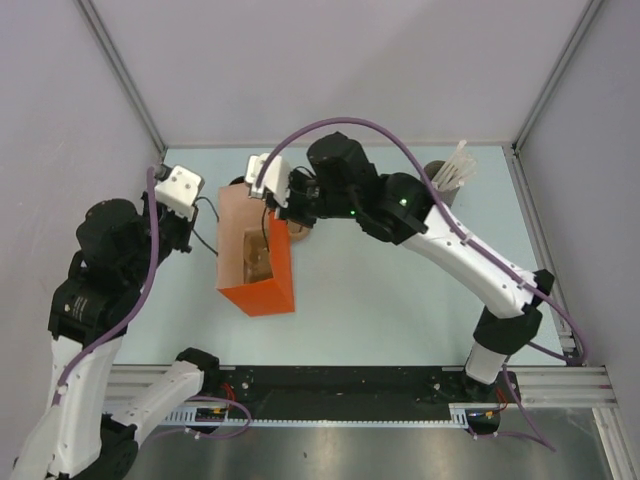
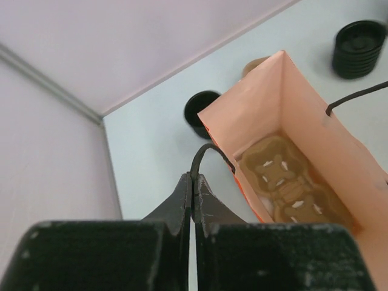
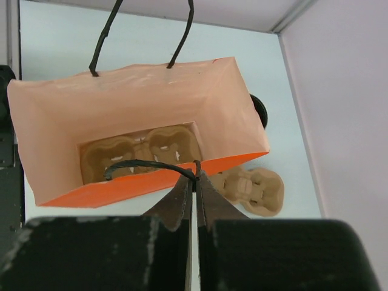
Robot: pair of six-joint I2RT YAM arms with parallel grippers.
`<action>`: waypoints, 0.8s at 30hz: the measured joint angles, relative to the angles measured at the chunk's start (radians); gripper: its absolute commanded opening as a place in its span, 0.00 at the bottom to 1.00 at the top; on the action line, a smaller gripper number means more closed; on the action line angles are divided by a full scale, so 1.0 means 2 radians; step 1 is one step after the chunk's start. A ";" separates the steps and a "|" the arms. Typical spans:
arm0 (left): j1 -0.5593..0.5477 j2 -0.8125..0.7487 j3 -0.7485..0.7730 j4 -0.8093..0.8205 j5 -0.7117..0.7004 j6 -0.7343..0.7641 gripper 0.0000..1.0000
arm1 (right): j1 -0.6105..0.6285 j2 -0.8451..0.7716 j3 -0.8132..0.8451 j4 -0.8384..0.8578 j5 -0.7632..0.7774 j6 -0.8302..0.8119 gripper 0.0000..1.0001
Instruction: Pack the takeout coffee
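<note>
The orange paper bag (image 1: 262, 292) stands open on the table, with a brown pulp carrier (image 2: 285, 185) lying on its bottom. My left gripper (image 2: 194, 177) is shut on the bag's black left handle (image 2: 205, 151). On the other side my right gripper (image 3: 195, 176) is shut on the opposite handle (image 3: 139, 163). Together they hold the mouth spread. A takeout coffee cup (image 2: 200, 112), black with a black lid, stands on the table just behind the bag, half hidden by it in the right wrist view (image 3: 260, 110). Another black lidded cup (image 2: 359, 48) stands farther right.
A second pulp carrier (image 3: 251, 189) lies on the table beside the bag, under my right arm (image 1: 400, 205). A grey-brown cylinder of white sticks (image 1: 447, 175) stands at the back right. Walls close the table at the back and on both sides.
</note>
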 measured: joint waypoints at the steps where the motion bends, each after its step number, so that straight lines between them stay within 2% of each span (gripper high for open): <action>1: 0.003 -0.008 -0.008 -0.002 -0.011 0.002 0.00 | 0.004 0.015 0.011 0.001 0.000 0.002 0.00; 8: 0.020 -0.036 -0.017 -0.007 -0.079 0.018 0.00 | 0.027 0.094 0.088 0.008 0.006 0.023 0.00; 16: 0.025 -0.039 -0.024 0.008 -0.145 0.046 0.00 | 0.040 0.146 0.119 0.031 0.027 0.043 0.00; 24: 0.033 -0.052 -0.072 0.049 -0.192 0.078 0.01 | 0.051 0.189 0.132 0.048 0.053 0.054 0.00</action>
